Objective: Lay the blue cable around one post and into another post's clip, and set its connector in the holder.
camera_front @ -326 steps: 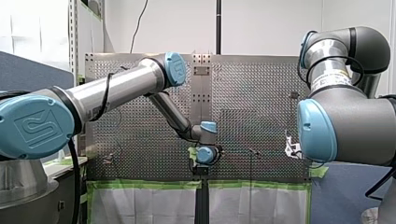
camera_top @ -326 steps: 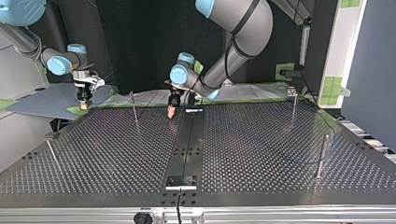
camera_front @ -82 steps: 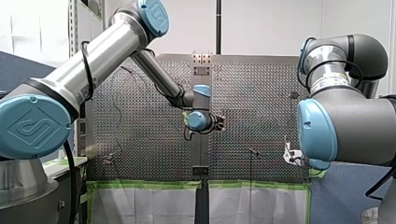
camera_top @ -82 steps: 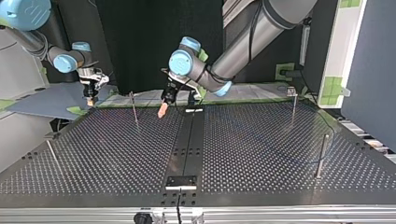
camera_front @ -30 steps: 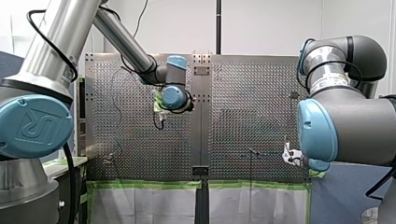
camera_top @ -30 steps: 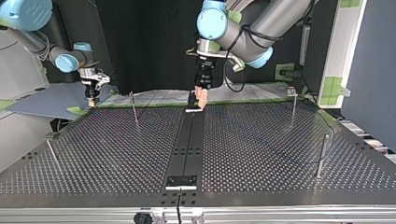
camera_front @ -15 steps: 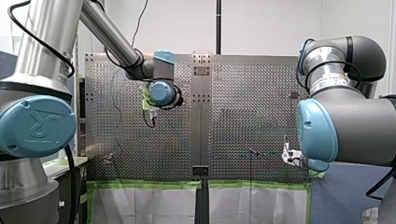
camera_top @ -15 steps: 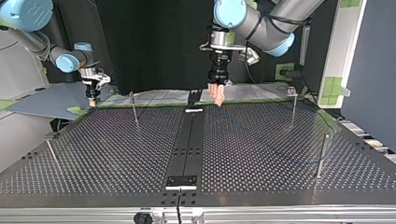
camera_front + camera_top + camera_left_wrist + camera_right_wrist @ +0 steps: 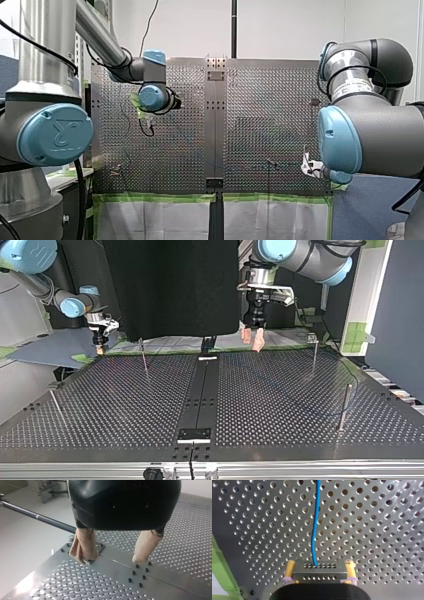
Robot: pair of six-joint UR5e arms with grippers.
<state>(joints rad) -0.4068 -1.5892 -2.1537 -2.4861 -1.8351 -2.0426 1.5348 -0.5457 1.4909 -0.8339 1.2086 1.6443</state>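
In the right wrist view my right gripper (image 9: 320, 576) is shut on a grey connector block (image 9: 320, 570), its yellow pads (image 9: 289, 568) pressing on both sides. The blue cable (image 9: 314, 530) runs from the block straight ahead over the upright perforated board. In the top view my right gripper (image 9: 100, 347) hangs at the board's far left corner. My left gripper (image 9: 252, 339) hovers above the far edge, right of the centre strip, open with beige pads and nothing between them. Its fingers (image 9: 83, 546) stand wide apart in the left wrist view. A faint stretch of cable (image 9: 320, 412) lies near a post (image 9: 344, 407).
Thin metal posts stand at the top view's far left (image 9: 144, 356), near left (image 9: 55, 402) and far right (image 9: 314, 352). A dark centre strip (image 9: 200, 395) carries a small black fixture (image 9: 208, 346) at its far end and a plate (image 9: 194, 435) near the front edge.
My left arm has swung toward the top view's right, from over the centre strip's far end, and risen a lot. My right gripper has shifted slightly toward the top view's right with the connector.
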